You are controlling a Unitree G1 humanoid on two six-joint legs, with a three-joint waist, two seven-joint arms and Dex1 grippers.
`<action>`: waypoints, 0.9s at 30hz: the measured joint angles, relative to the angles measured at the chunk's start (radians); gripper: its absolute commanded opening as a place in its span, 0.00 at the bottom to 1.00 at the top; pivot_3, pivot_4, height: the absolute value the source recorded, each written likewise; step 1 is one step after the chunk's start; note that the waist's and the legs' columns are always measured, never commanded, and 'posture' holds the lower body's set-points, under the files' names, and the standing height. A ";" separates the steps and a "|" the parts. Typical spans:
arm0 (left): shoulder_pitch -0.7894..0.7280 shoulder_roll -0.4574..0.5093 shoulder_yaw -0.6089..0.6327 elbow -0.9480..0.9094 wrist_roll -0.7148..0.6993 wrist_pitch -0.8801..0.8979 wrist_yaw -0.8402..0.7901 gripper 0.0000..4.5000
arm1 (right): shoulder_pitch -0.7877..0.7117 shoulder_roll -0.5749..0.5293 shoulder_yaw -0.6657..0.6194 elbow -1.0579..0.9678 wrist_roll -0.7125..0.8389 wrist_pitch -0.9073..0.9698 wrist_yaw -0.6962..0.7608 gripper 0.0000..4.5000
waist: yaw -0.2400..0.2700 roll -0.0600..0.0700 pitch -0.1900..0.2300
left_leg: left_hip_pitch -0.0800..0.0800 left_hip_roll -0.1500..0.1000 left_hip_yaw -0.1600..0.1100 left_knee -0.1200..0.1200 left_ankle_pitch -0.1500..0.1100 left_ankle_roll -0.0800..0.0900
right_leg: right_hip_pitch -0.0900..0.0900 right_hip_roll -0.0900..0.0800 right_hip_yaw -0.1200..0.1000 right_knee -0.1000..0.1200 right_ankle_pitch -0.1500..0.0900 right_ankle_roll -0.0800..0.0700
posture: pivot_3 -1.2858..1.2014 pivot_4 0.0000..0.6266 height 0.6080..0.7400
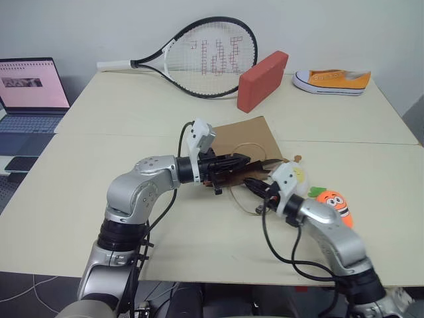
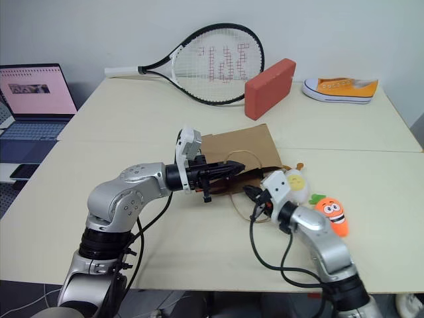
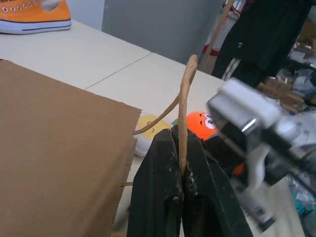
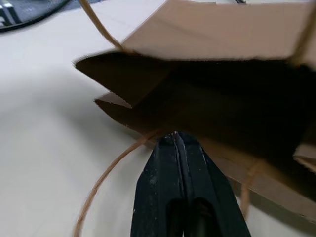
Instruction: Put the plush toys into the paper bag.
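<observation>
Cream table (image 1: 132, 199) carries racket (image 1: 212, 56), brick-shaped block (image 1: 263, 81), sneaker (image 1: 331, 81).

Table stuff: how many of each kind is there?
Plush toys: 2, egg and carrot
Paper bag: 1
Racket: 1
Red block: 1
Sneaker: 1
Total: 6

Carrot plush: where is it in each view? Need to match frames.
Left eye view: carrot plush at right of centre, on the table beside the right arm.
Right eye view: carrot plush at right of centre, just right of the egg plush.
Left wrist view: an orange face peeking past the bag handle.
Right wrist view: not in it.
Shared landmark: the paper bag.
</observation>
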State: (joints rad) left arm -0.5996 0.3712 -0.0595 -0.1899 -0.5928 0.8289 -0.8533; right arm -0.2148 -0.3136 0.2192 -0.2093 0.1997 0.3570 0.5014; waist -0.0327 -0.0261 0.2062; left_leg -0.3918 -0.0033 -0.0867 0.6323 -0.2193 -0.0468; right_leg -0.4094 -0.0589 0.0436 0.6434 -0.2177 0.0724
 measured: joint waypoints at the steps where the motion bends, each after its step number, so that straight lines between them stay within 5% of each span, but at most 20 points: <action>1: 0.000 0.000 0.003 -0.003 -0.004 0.005 0.008 0.00 | -0.005 0.021 0.001 0.029 -0.025 -0.024 -0.019 0.00 | 0.000 0.000 0.000 | 0.000 0.000 0.000 0.000 0.000 0.000 | 0.000 0.000 0.000 0.000 0.000 0.000 | 0.52 0.24 1.00; 17: -0.010 -0.004 0.040 -0.018 -0.087 0.054 0.094 0.00 | -0.110 0.163 0.014 0.285 -0.196 -0.107 -0.155 0.00 | -0.001 0.000 0.000 | 0.000 0.000 0.000 -0.001 0.000 0.000 | 0.000 0.000 0.000 0.000 0.000 -0.001 | 0.52 0.24 1.00; 27: -0.165 0.042 0.073 -0.016 -0.086 0.007 0.114 0.00 | -0.120 0.174 0.009 0.292 -0.201 -0.083 -0.147 0.00 | -0.003 -0.001 -0.001 | 0.002 0.001 0.000 -0.001 0.000 0.000 | 0.001 0.001 0.000 0.001 0.000 -0.001 | 0.52 0.24 1.00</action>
State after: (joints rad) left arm -0.7643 0.4129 0.0132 -0.2055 -0.6792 0.8361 -0.7388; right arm -0.3346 -0.1398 0.2281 0.0828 -0.0010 0.2737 0.3543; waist -0.0353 -0.0267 0.2056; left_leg -0.3899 -0.0027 -0.0870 0.6314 -0.2192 -0.0468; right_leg -0.4088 -0.0579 0.0438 0.6440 -0.2176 0.0717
